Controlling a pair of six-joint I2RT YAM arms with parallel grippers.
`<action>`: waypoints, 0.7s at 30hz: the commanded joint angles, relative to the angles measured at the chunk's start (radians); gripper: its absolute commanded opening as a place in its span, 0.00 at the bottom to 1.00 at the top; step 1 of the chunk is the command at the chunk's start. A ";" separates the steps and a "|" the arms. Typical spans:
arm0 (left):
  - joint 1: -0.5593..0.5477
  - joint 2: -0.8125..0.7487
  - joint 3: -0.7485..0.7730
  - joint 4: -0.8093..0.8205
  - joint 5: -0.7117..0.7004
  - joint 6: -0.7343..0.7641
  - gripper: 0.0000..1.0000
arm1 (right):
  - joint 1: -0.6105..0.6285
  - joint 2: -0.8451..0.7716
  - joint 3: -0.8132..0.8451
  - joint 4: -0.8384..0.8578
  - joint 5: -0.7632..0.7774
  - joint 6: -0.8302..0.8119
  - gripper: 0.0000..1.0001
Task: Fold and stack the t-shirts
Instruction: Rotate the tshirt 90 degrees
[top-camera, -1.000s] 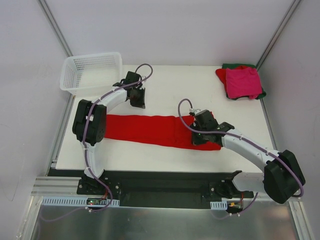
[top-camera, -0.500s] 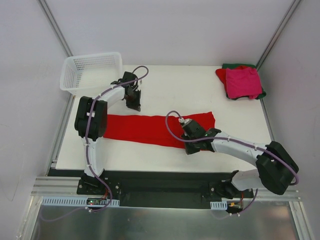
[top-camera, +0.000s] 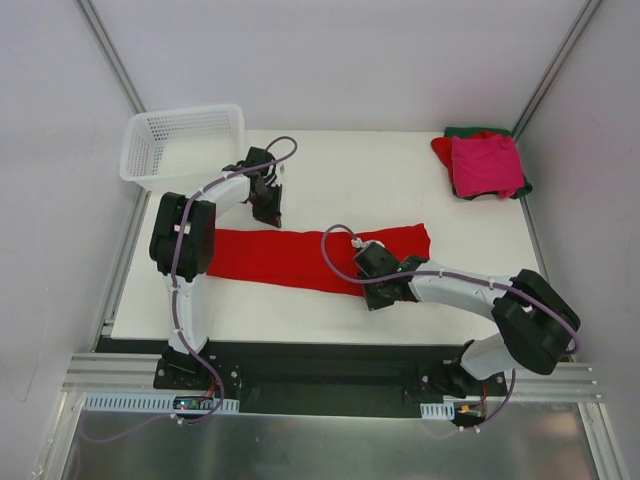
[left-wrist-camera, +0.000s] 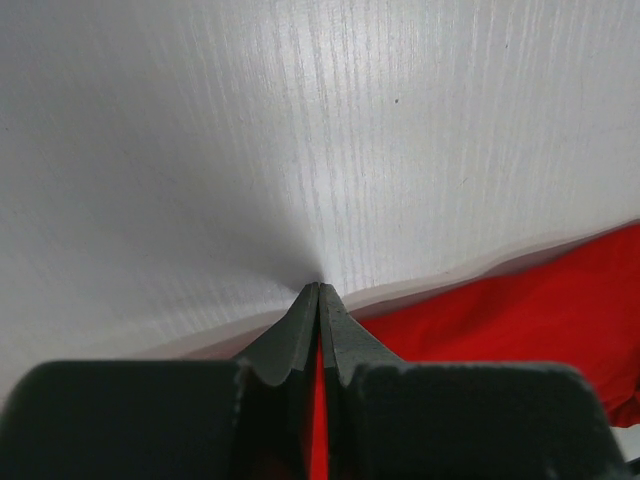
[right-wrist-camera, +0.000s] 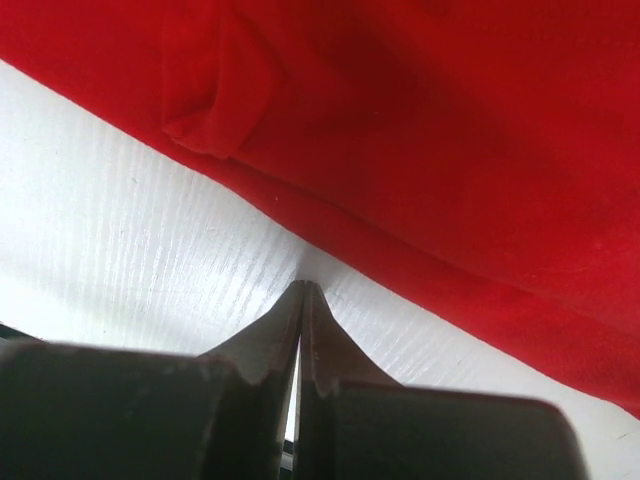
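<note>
Left pincer (left-wrist-camera: 318, 292): clamped right down, jaws together, tips pressed to the table (top-camera: 380, 180) at the far hem of the shirt (top-camera: 290, 260). A red sliver is seen between the jaws further back, but whether any hem is nipped cannot be told.
Right pincer (right-wrist-camera: 302, 288): shut tight too, and nothing is held. The tips are planted on bare board just short of the near hem.
Shirt: laid out as one long red band. It lies behind and to the right of the left pincer's tips, and straight ahead of the right pincer's. A small flap (right-wrist-camera: 215, 100) is turned over ahead and to the left of the right tips.
Stack (top-camera: 485, 165): parked well beyond and to the right of the right pincer. Pink is on top, with red and green edges showing beneath.
Basket (top-camera: 185, 145): off to the left of the left pincer and a little further out.
Step judged: the band is being readied for its next fold, and a proper grip on either hem cannot yet be seen.
Risk, missed grab: with both sets of tips at the very edge, only air may be lifted and the cloth left flat.
Risk, single layer: if only the top ply is caught, the band would be peeled open.
Risk, dragging: closed tips pushed along the board could bunch the hem.
Risk, flap: if left unsmoothed, it would be creased into the fold and the stack left lumpy.
</note>
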 joint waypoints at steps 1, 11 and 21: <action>-0.018 0.009 -0.025 -0.022 -0.011 -0.004 0.00 | 0.009 0.065 0.022 0.001 0.042 0.027 0.01; -0.053 -0.019 -0.120 -0.025 -0.019 -0.036 0.00 | 0.009 0.176 0.110 -0.028 0.062 0.021 0.01; -0.107 -0.072 -0.247 -0.024 -0.034 -0.075 0.00 | -0.037 0.256 0.211 -0.092 0.073 0.017 0.01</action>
